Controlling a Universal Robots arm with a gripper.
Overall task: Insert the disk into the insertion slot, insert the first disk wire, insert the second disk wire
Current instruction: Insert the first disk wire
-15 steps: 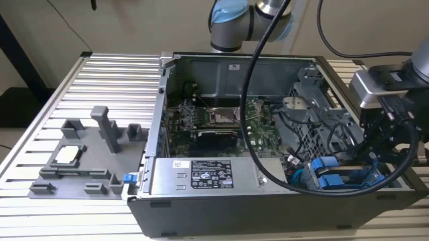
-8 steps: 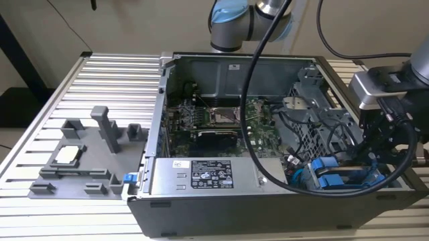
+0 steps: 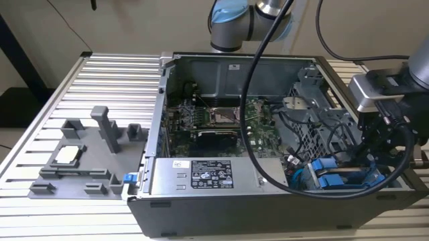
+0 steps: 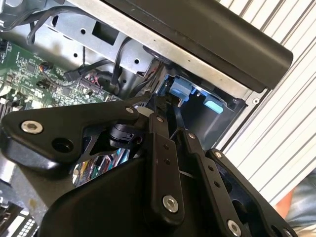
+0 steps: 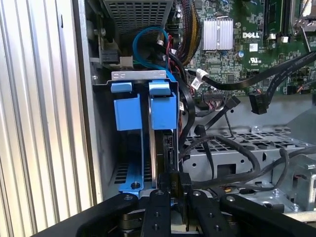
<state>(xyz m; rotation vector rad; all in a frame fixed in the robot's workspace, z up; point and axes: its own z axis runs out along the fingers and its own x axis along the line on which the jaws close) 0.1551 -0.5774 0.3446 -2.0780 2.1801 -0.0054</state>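
Note:
The disk [image 5: 163, 111] sits on edge in its blue carrier inside the insertion slot [image 5: 138, 75] of the grey drive cage, beside a second blue-tabbed carrier [image 5: 126, 106]. My gripper [image 5: 175, 193] hangs just off the disk's dark rear edge. It is shut on a black wire plug [image 5: 174, 180], which is pressed against that edge, and the plug's black cable runs off sideways. In the second wrist view the gripper [image 4: 167, 109] points at the blue tab [image 4: 179, 89]. In the exterior view the gripper [image 3: 367, 159] is at the case's right, by the blue carriers [image 3: 327, 174].
The open computer case [image 3: 221, 211] lies on a slatted table, with the motherboard [image 3: 214, 118] and the silver power-supply box [image 3: 204, 175] inside. Loose black cables [image 5: 232, 148] and a blue cable [image 5: 148, 37] crowd the cage. A grey fixture plate [image 3: 80, 160] lies at the exterior view's left.

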